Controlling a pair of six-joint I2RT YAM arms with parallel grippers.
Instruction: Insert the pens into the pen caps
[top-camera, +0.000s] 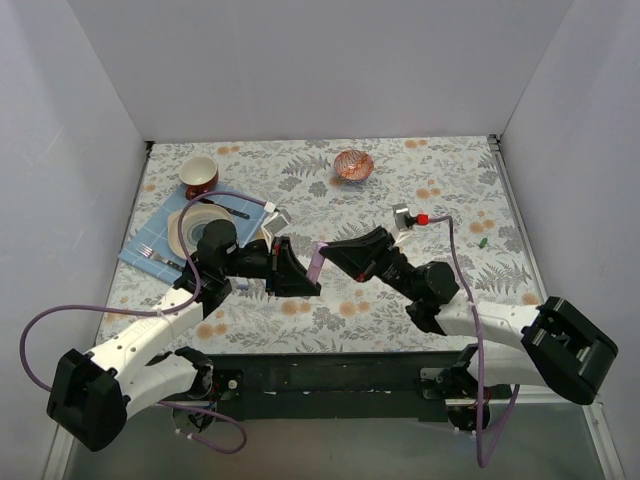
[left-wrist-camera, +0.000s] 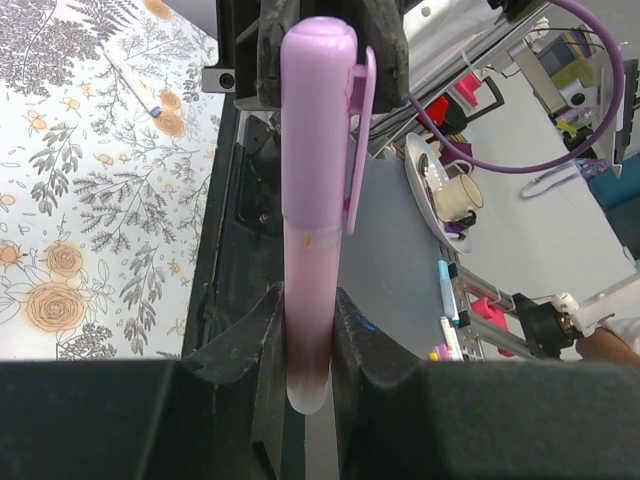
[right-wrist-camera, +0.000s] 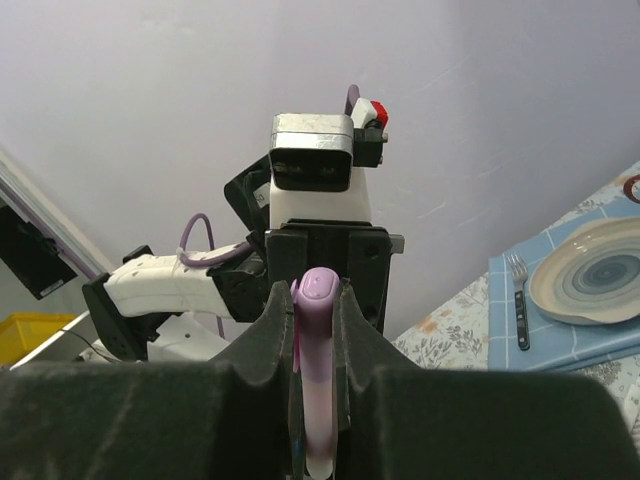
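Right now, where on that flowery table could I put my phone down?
Bare cloth: between the red cup and the copper wire bowl, right of that bowl, and the near strip this side of the pink marker. Crowded: the left, with plate and fork on the blue mat, and the centre, where the left gripper and right gripper clamp it.

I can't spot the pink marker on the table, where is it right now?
The pink marker is in mid-air at the centre of the top view, clamped between the left gripper and the right gripper.
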